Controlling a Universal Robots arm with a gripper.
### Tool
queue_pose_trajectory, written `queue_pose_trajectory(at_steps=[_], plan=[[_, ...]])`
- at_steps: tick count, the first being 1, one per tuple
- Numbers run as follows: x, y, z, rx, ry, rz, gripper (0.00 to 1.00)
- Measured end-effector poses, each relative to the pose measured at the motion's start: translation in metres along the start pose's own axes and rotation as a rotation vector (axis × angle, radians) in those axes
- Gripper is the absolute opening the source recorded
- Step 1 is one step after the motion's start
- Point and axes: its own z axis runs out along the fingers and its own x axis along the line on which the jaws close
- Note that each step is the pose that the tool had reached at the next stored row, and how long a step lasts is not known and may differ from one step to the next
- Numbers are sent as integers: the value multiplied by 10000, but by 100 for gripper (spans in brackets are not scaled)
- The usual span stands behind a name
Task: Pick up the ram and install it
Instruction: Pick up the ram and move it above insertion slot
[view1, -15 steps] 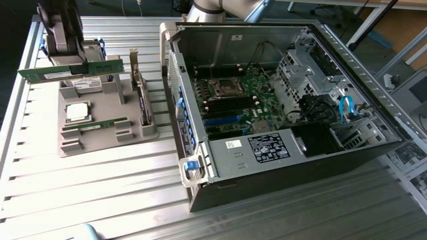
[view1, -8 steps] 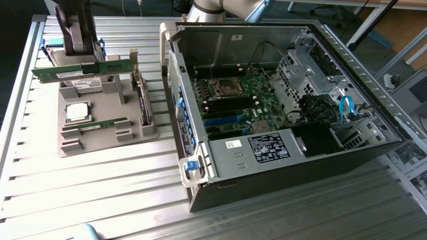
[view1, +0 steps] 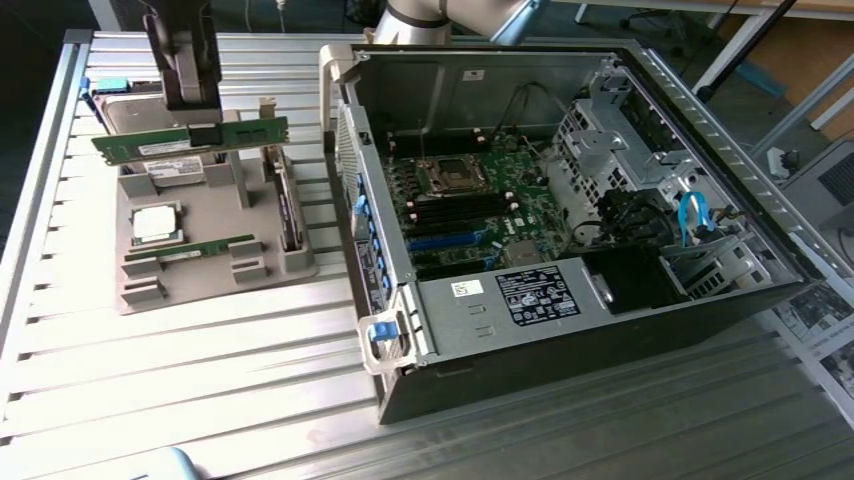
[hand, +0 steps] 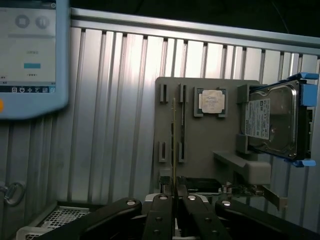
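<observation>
Ram (view1: 254, 131) gripped by fingers (hand: 161, 212), holder (view1: 200, 288) below

Exterior view: arm (view1: 187, 50) cut off by top edge. The gripper (view1: 203, 136) covers the ram (view1: 147, 148) at its middle. Hard drive (view1: 123, 110) mostly hidden behind both. PSU label (view1: 534, 296) text too small to read. Wrist view: screen (hand: 30, 50) cut by frame edge, text blurred. Ram edge-on, near end hidden between fingers (hand: 161, 220).
</observation>
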Motion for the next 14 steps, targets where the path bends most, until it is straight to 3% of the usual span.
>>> queue_pose_trajectory(at_steps=[14], plan=[[21, -224, -10, -1, 11, 1, 13]])
